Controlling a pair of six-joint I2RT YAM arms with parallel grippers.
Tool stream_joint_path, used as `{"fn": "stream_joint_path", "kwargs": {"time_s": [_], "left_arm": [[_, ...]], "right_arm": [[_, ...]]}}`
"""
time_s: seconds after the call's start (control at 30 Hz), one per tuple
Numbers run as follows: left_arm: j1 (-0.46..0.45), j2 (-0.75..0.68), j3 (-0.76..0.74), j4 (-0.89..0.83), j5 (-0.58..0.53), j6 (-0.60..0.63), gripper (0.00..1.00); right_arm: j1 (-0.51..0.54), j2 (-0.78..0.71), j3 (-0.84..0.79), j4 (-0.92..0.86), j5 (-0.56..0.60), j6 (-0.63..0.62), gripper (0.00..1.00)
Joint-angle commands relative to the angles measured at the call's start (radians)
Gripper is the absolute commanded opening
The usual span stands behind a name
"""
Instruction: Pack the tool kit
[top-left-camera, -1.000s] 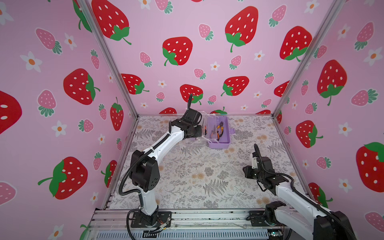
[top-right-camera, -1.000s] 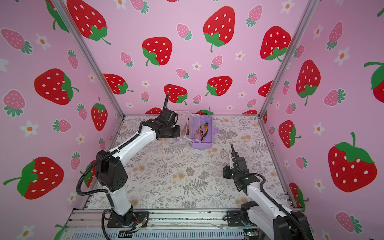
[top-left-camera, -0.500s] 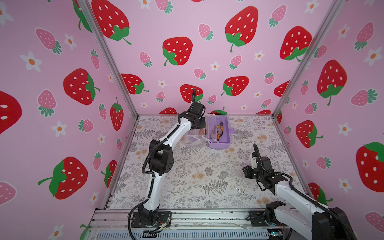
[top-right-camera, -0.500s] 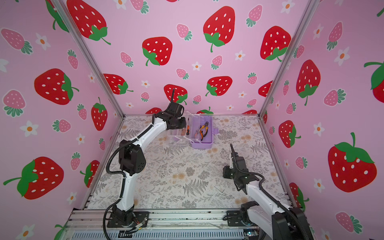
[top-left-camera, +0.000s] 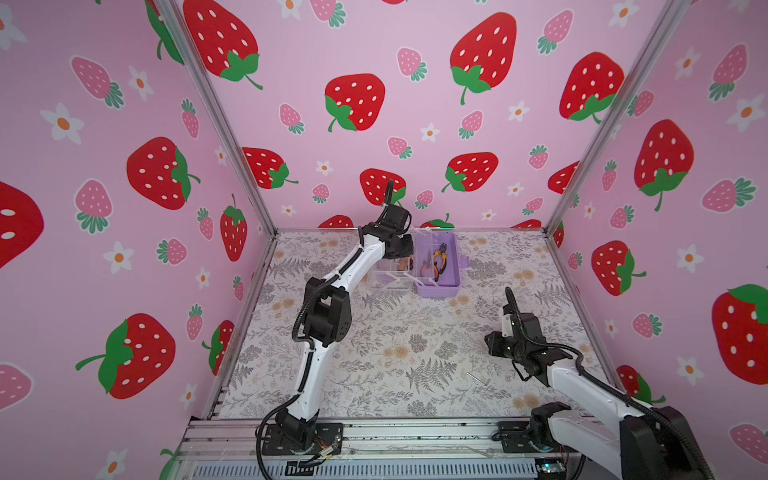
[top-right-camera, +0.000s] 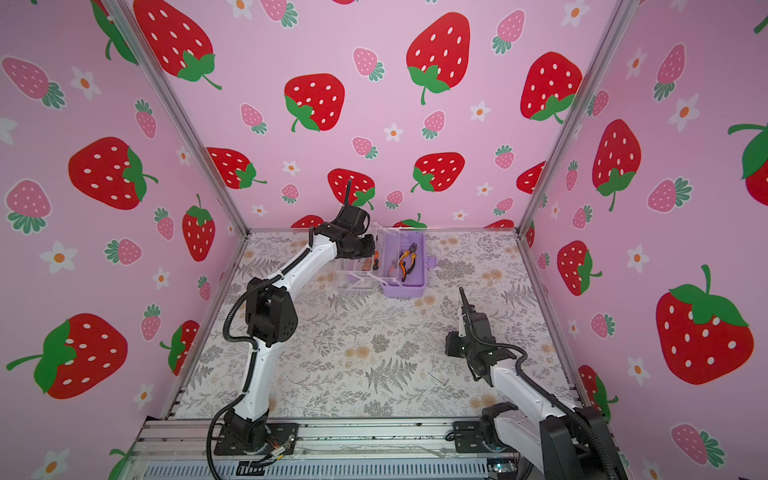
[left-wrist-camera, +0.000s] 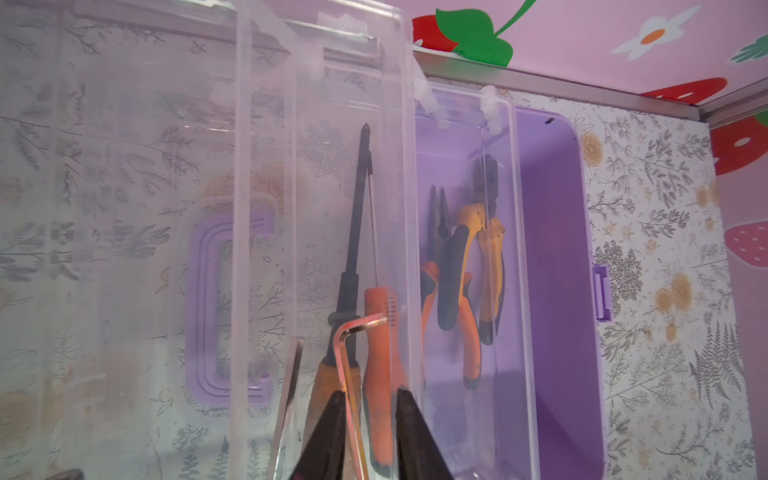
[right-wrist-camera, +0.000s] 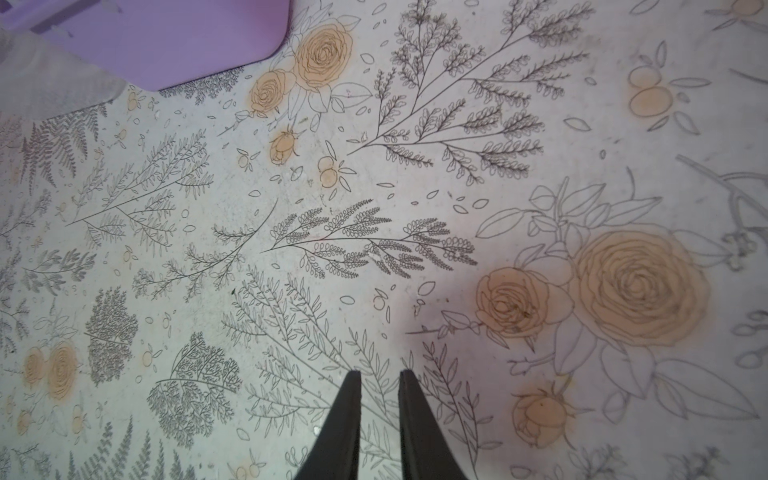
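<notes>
The left arm (top-left-camera: 328, 316) has lowered its elbow since a second ago. In both top views, the open lilac tool kit (top-left-camera: 438, 289) sits at twelve o'clock on the table (top-left-camera: 395, 353), with a metal bit (top-left-camera: 478, 378) at five o'clock. Left wrist view: the left gripper (left-wrist-camera: 370, 395), fingers parted, flanks a hex key (left-wrist-camera: 357, 328) in the clear tray (left-wrist-camera: 266, 208), beside orange screwdrivers (left-wrist-camera: 378, 353). Right wrist view: the right gripper (right-wrist-camera: 378, 374) has its fingers slightly apart, holding nothing.
</notes>
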Motion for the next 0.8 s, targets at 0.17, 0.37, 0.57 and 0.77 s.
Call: {"fn": "stream_joint_path", "kwargs": {"time_s": [0.17,0.37,0.57,0.77], "left_arm": [[-0.031,-0.216,-0.161,0.049,-0.002,-0.001,0.28],[-0.147,-0.474,-0.495,0.155,-0.09,0.027,0.3],[-0.223,-0.584,-0.73,0.225,-0.065,-0.022,0.3],[-0.254,-0.621,-0.825,0.235,-0.023,-0.019,0.29]], "right_arm": [[-0.007,-0.046,-0.017,-0.021,-0.03,0.023,0.23],[0.006,-0.138,-0.036,-0.138,-0.02,0.09,0.41],[0.153,-0.31,-0.036,-0.28,0.077,0.213,0.51],[0.402,-0.3,0.023,-0.391,0.157,0.249,0.5]]}}
